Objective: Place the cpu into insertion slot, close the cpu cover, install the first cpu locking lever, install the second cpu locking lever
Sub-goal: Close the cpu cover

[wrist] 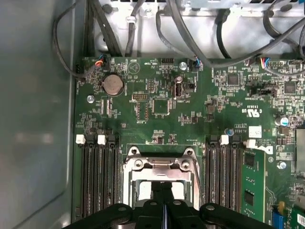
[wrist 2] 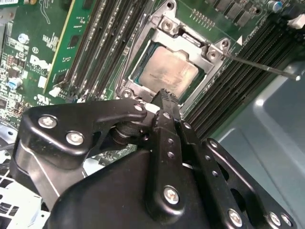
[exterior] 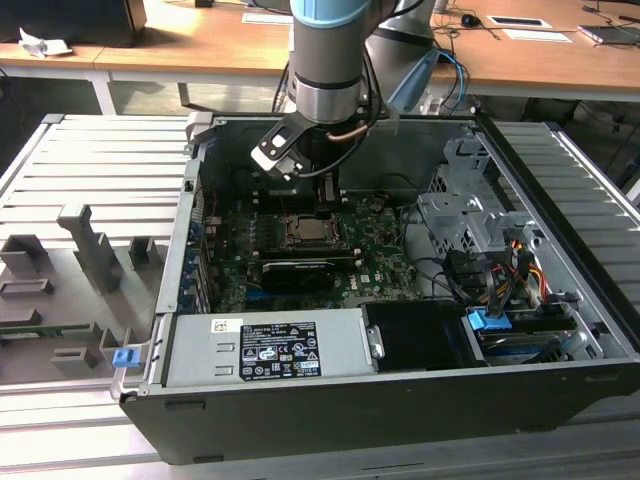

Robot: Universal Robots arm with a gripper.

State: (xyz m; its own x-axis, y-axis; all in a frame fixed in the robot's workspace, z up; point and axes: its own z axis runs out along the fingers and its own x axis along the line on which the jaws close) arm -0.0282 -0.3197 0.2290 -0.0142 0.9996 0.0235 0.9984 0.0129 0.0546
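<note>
cpu (wrist 2: pixel 169 71) seated, gripper (wrist 2: pixel 166 95) closed, empty, just above

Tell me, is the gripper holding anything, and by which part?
Nothing is held: the gripper is shut with nothing between its fingers, its tip close to the cpu.

The exterior view looks down from high and well back over the open computer case (exterior: pixel 400 415), the arm (exterior: pixel 325 50) at upper centre of the frame. Both wrist views sit close over the motherboard (wrist: pixel 190 112) — one straight down, one slanted — sharing the cpu cover (wrist: pixel 159 165) and the gripper (wrist 2: pixel 167 95).
</note>
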